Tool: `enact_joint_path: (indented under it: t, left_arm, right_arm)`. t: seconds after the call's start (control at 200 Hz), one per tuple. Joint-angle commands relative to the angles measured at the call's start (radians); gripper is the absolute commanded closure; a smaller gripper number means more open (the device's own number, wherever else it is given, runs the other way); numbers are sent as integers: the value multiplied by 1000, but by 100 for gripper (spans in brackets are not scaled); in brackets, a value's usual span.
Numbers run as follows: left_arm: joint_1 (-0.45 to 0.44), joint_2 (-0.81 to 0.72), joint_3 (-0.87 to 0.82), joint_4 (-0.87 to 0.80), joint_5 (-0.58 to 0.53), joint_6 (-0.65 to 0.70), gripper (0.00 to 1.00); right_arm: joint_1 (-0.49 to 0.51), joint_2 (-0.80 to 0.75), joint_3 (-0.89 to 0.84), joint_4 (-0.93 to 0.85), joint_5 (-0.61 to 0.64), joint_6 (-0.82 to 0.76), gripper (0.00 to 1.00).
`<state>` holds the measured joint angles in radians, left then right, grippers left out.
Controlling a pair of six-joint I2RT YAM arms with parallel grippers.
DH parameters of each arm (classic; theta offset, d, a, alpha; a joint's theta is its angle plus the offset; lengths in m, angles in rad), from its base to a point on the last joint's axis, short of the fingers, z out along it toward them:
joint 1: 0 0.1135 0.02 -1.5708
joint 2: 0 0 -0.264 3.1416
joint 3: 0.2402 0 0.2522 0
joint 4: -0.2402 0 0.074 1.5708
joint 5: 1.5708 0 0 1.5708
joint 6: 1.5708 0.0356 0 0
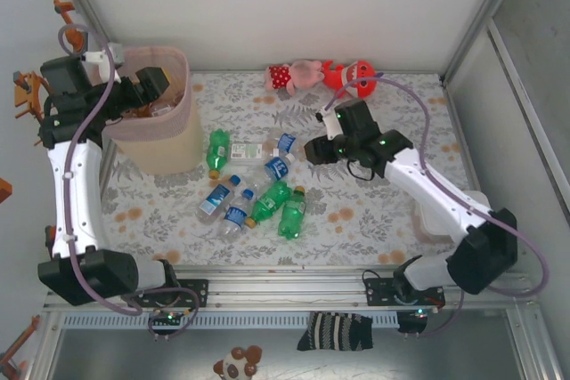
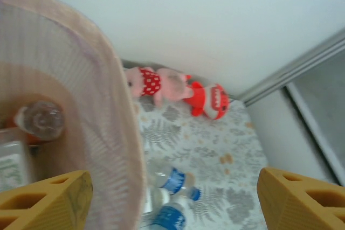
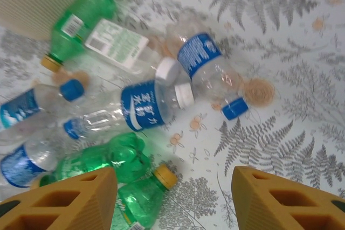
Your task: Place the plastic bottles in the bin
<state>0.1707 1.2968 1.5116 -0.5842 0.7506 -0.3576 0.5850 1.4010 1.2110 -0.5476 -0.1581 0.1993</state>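
R gripper [image 3: 175, 187], fingers spread w/ nothing btwn, hangs over the plastic bottles [image 1: 254, 189] heaped just beside the bin [image 1: 156, 135]; best to drop onto the white-capped blue-label bottle [image 3: 145, 103] & pinch mid-body, while L gripper [image 2: 172, 189], spread & empty, hovers at the bin's rim.

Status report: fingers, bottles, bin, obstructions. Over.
Left fingers open over tall pink mesh bin, bottles inside. Right fingers open above clear blue-labelled and green plastic bottles on table, none held. Pink and red plush toys far back, no obstruction.
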Motion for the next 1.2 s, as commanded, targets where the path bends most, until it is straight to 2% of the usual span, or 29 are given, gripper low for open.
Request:
enact_joint_path:
  t: [0.0, 0.18, 0.461, 0.536, 0.716, 0.916, 1.097, 1.192]
  left_arm:
    - [-8, -82, -69, 175, 112, -135, 21]
    - [-31, -165, -144, 176, 117, -144, 20]
    - [-59, -200, -185, 172, 104, -148, 20]
    - [-66, -201, -188, 172, 103, -148, 20]
    - [-72, -208, -198, 164, 88, -140, 20]
    - [-81, -200, -200, 164, 84, -146, 20]
    - [-86, -199, -195, 164, 80, -147, 20]
    - [-88, -194, -189, 164, 82, -147, 20]
  right_arm:
    - [1, 60, 22, -43, 59, -6, 43]
    - [-6, 219, 70, -53, 97, -145, 43]
    - [-43, 404, 119, -12, 79, -514, 39]
    - [-56, 451, 126, 1, 41, -608, 38]
    - [-108, 559, 201, 11, -58, -691, 38]
    - [-112, 655, 273, 1, -73, -756, 39]
    - [-112, 702, 332, -39, -81, -780, 45]
    - [-112, 708, 342, -55, -78, -789, 53]
